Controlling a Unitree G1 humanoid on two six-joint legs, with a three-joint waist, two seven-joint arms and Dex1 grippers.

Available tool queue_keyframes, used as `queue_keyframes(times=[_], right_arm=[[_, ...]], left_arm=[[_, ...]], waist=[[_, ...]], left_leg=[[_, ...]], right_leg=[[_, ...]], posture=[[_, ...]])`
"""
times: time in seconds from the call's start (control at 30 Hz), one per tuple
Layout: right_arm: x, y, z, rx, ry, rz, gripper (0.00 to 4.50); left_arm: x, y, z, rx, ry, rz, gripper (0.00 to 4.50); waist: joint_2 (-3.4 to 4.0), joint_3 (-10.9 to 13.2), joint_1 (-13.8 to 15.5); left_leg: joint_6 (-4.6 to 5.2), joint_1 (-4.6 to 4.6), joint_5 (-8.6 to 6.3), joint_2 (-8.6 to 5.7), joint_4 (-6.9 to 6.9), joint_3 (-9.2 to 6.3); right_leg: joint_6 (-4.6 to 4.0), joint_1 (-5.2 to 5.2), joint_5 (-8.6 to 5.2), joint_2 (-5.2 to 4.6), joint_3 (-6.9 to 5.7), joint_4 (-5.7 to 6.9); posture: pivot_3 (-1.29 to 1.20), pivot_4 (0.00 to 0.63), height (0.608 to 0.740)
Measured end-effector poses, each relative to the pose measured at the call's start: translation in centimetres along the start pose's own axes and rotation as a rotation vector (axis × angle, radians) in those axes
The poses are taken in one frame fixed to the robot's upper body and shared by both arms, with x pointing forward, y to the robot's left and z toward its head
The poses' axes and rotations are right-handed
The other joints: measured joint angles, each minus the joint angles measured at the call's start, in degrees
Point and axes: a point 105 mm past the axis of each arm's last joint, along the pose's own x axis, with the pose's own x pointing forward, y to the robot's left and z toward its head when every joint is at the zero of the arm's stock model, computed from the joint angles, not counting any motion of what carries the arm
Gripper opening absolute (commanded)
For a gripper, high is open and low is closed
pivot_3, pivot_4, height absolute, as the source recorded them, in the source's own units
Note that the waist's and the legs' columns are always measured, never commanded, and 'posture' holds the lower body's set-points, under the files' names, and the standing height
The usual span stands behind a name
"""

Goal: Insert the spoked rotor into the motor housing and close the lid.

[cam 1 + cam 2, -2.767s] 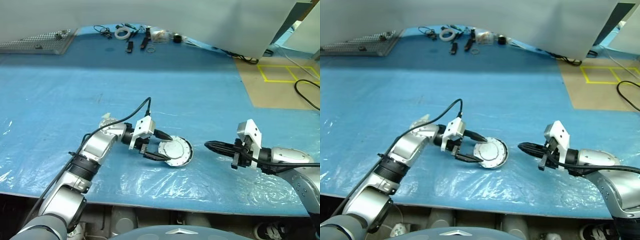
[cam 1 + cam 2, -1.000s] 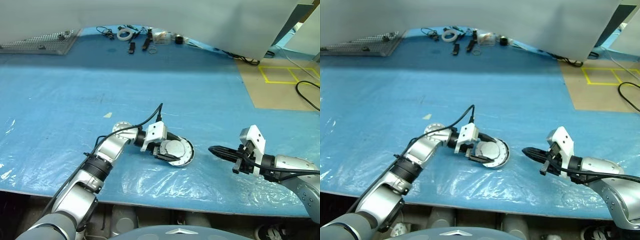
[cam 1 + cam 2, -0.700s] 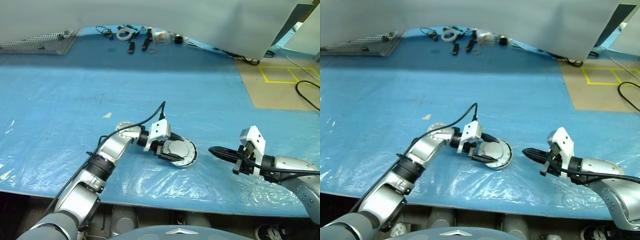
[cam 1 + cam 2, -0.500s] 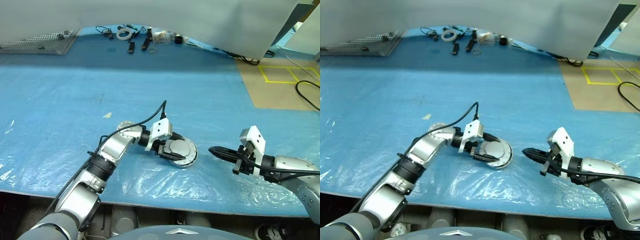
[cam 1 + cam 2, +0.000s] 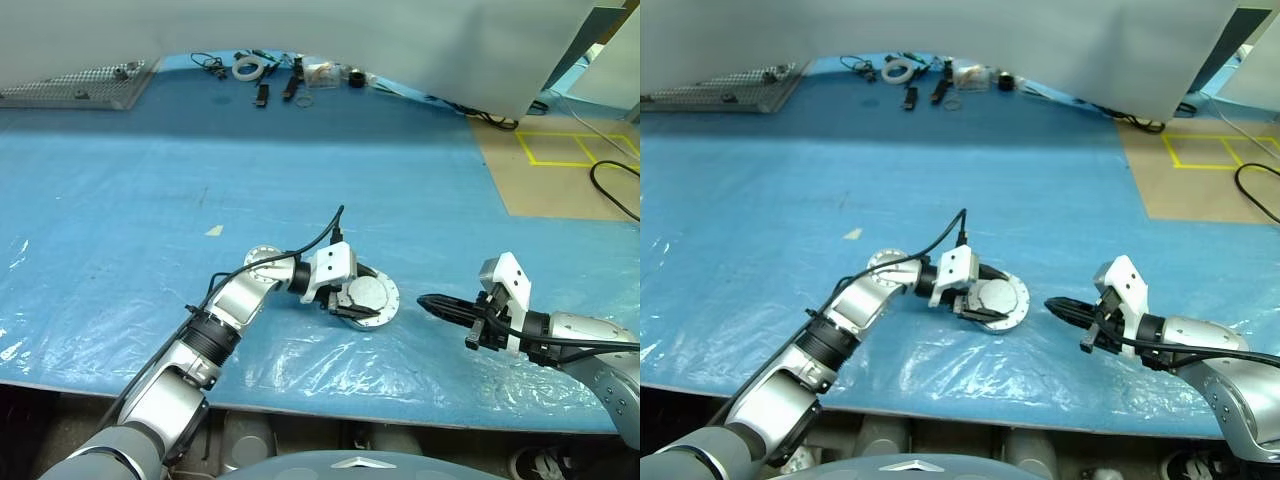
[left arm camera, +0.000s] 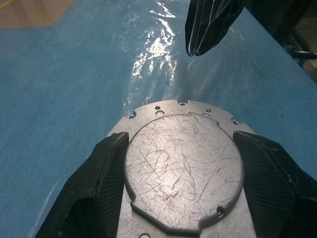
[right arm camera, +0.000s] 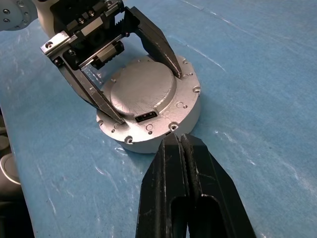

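The motor housing, a round silver cup, lies on the blue sheet with the lid on top, plain scratched face up. My left gripper reaches in from the left, and its two black fingers clamp the lid's raised centre from both sides; it is shut on the lid. My right gripper is shut with nothing in it, and its tip sits just short of the housing's side wall. The spoked rotor is hidden.
Crinkled clear film covers the blue sheet near the table's front edge. A tape ring and small tools lie at the far edge, beside a perforated metal plate. Bare table top with yellow tape lies to the right.
My left gripper has slid to the right with the lidded housing between its fingers, narrowing the gap to the right gripper. The right gripper has stayed in place.
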Motion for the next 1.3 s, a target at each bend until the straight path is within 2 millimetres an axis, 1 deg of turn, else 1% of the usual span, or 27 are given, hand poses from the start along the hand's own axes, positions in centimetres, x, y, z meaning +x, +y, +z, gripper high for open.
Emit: queue_keyframes(times=[0.23, 0.4, 0.53, 0.77, 1.13, 1.3], right_arm=[[0.0, 0.0, 0.1, -0.006, 0.000, 0.001, 0.00], [0.0, -0.1, 0.1, -0.011, 0.002, -0.001, 0.00], [0.0, -0.1, 0.1, -0.012, 0.003, -0.004, 0.00], [0.0, -0.2, 0.0, -0.015, 0.009, -0.010, 0.00], [-0.1, -0.3, -0.1, -0.016, 0.014, -0.012, 0.00], [0.0, -0.5, 0.1, -0.025, 0.012, -0.010, 0.00]], left_arm=[[-1.5, -0.1, -0.1, -0.069, -0.031, -0.041, 3.09], [-1.9, -0.3, 0.2, -0.102, -0.049, -0.066, 3.09], [-2.0, -0.4, -0.2, -0.052, -0.024, -0.060, 3.09], [-2.1, -0.7, -0.7, 0.013, -0.029, -0.061, 3.09], [-1.9, -0.8, -0.9, 0.058, -0.026, -0.060, 3.09], [-1.4, -0.5, -1.1, 0.097, -0.009, -0.055, 3.09]], waist=[[0.00, 0.0, -0.2], [0.00, 0.0, -0.1], [0.00, 0.0, -0.1], [0.01, 0.0, -0.1], [0.02, 0.0, 0.0], [0.05, 0.0, 0.1]], left_leg=[[0.00, 0.00, 0.00, 0.01, -0.03, 0.00], [0.00, 0.00, 0.00, 0.01, -0.03, 0.00], [0.00, -0.01, 0.00, 0.01, -0.06, 0.00], [0.00, 0.00, 0.00, 0.01, -0.07, 0.00], [0.00, 0.02, 0.00, -0.01, -0.05, 0.00], [0.01, 0.30, -0.01, -0.02, 0.04, 0.01]], right_leg=[[0.00, -0.02, 0.00, 0.01, 0.00, 0.00], [-0.01, -0.04, -0.01, 0.01, 0.00, 0.00], [0.00, -0.04, 0.00, 0.01, 0.00, -0.02], [0.08, -0.04, 0.05, 0.00, 0.00, -0.01], [0.07, 0.02, 0.04, 0.00, 0.00, -0.01], [-0.06, 0.45, -0.06, -0.17, -0.02, -0.05]], posture=[[0.00, 0.150, 0.740], [0.00, 0.150, 0.740], [0.00, 0.150, 0.740], [0.00, 0.150, 0.740], [0.00, 0.150, 0.740], [0.00, 0.150, 0.740]])
